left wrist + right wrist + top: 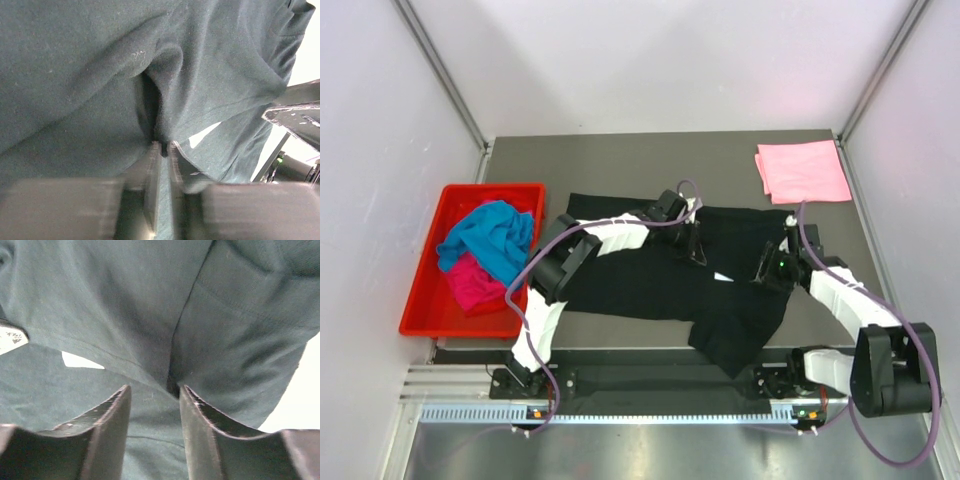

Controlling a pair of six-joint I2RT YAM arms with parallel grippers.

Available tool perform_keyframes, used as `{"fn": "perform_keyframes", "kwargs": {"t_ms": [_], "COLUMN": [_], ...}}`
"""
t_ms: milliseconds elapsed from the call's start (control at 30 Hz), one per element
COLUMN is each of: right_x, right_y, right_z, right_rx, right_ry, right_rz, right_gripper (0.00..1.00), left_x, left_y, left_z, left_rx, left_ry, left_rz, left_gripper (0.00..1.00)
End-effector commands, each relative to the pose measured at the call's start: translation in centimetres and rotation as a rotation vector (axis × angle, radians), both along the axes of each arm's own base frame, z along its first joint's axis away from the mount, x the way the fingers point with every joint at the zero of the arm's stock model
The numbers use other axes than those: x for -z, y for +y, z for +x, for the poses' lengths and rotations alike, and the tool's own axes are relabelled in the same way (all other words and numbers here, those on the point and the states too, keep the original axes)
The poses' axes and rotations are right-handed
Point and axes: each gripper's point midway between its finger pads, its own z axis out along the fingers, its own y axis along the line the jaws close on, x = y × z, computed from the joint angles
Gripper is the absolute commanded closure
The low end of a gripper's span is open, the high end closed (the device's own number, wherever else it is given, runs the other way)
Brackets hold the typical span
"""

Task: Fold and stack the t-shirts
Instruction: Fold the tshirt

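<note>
I see bare grey table (pixel 620 150) in a band across the upper middle of the overhead frame, between the white walls. This is the widest open stretch I have to swing through. The black t-shirt (pixel 650 285) lies spread across the centre, and its lower right part runs past the table's near edge toward the arm bases. The folded light pink t-shirt (pixel 805 172) sits in the upper right corner of the table, close to the right edge and well apart from the black one. At the left of the frame the red tray (pixel 420 300) holds the turquoise t-shirt (pixel 490 240), bunched on top of the magenta t-shirt (pixel 472 282). My left gripper (pixel 692 240) is down on the black shirt at centre frame. In its wrist view the fingers (pixel 152 170) are drawn almost together, with a ridge of black cloth (pixel 75 75) pinched between their tips. My right gripper (pixel 768 268) rests on the shirt just right of centre, near the white neck label (pixel 723 277). Its fingers (pixel 107 430) stand about half apart, straddling a crease of the cloth (pixel 100 300) without squeezing it.
</note>
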Motion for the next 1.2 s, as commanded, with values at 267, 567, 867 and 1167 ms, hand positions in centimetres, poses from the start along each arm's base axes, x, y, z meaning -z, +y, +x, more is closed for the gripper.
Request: {"fn": "perform_keyframes", "kwargs": {"t_ms": [267,567,867,1167], "right_x": [-1.7,-1.9,-1.2,-6.3], "right_y": [2.2,3.2,2.2,0.8], "right_z": [0.1,-1.2,-1.9,4.1], "right_rx": [-0.035,-0.014,0.027,0.042], "right_ry": [-0.06,-0.045,0.007,-0.145], "right_rz": [0.106,0.189,0.137,0.037], "right_gripper": [0.98,1.0,0.62,0.68], "left_x": [-4.8,-3.6,-3.6,-7.7], "left_y": [0.3,2.5,3.6,5.7], "left_z": [2.4,2.4,1.6,6.3], "left_rx": [-0.042,-0.056,-0.056,-0.161], "left_ry": [-0.12,-0.107,-0.084,-0.188], "left_rz": [0.061,0.211,0.252,0.244], "left_gripper": [1.0,1.0,0.49,0.44]}}
